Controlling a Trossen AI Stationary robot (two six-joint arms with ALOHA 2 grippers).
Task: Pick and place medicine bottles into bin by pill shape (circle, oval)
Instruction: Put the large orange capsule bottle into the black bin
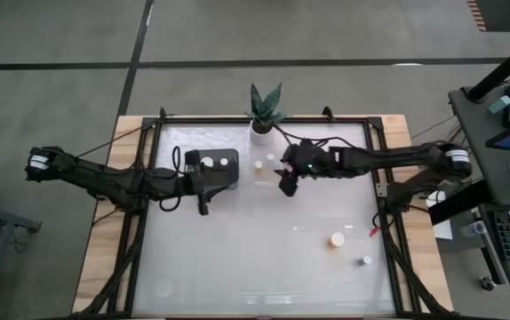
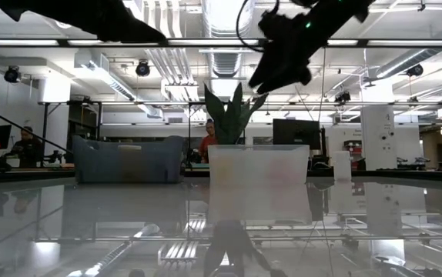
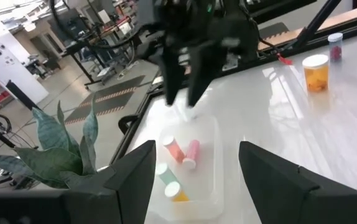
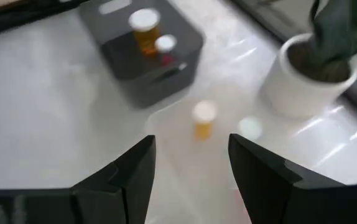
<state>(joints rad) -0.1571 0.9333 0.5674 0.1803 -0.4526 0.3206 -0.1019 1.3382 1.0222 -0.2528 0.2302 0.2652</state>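
Observation:
A clear bin (image 1: 266, 177) near the potted plant (image 1: 264, 114) holds several small bottles, pink (image 3: 191, 152) and amber (image 3: 176, 191) among them. A dark bin (image 1: 227, 174) to its left holds an amber bottle (image 4: 145, 30) and a smaller one (image 4: 165, 48). An amber bottle (image 1: 337, 240) and a tiny bottle (image 1: 366, 260) stand on the table at the near right. My right gripper (image 1: 288, 184) hangs open and empty above the clear bin's right edge. My left gripper (image 1: 203, 204) is open and empty just in front of the dark bin.
The plant's white pot (image 4: 309, 74) stands right behind the clear bin. A raised frame (image 1: 381, 191) runs around the table top. In the low view the clear bin (image 2: 258, 185) and the dark bin (image 2: 128, 159) stand side by side, with people in the room behind.

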